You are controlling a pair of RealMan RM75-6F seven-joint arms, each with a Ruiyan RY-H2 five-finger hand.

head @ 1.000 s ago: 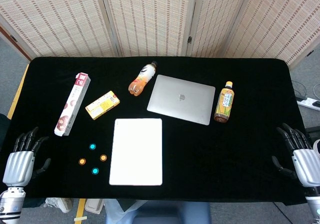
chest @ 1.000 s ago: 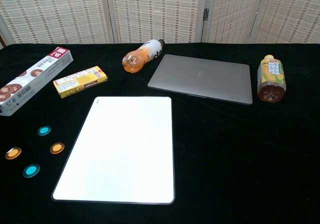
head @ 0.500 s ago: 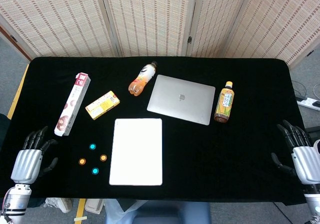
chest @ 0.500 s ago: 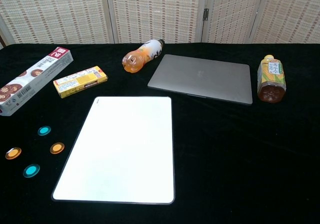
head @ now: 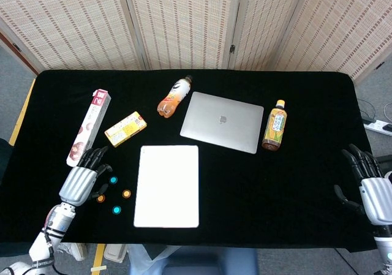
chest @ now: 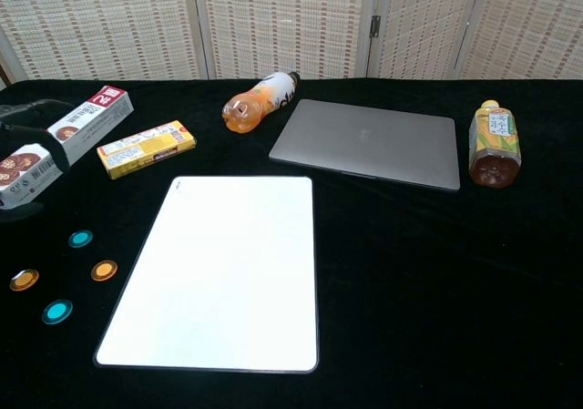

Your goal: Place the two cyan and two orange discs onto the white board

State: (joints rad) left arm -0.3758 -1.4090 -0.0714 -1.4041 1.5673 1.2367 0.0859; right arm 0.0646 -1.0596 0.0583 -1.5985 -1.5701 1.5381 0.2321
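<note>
The white board lies flat at the table's near middle, bare. Left of it sit two cyan discs and two orange discs; the chest view shows them too, cyan discs and orange discs. My left hand hovers just left of the discs, fingers spread, holding nothing; its fingertips show at the chest view's left edge. My right hand stays open at the table's right edge.
A long biscuit box and a yellow box lie behind the discs. An orange bottle lies on its side, a closed laptop sits behind the board, and a tea bottle lies to its right.
My left hand has moved from the table's left edge inward to the right, reaching the discs. The right hand has barely shifted. The discs and board have not moved.
</note>
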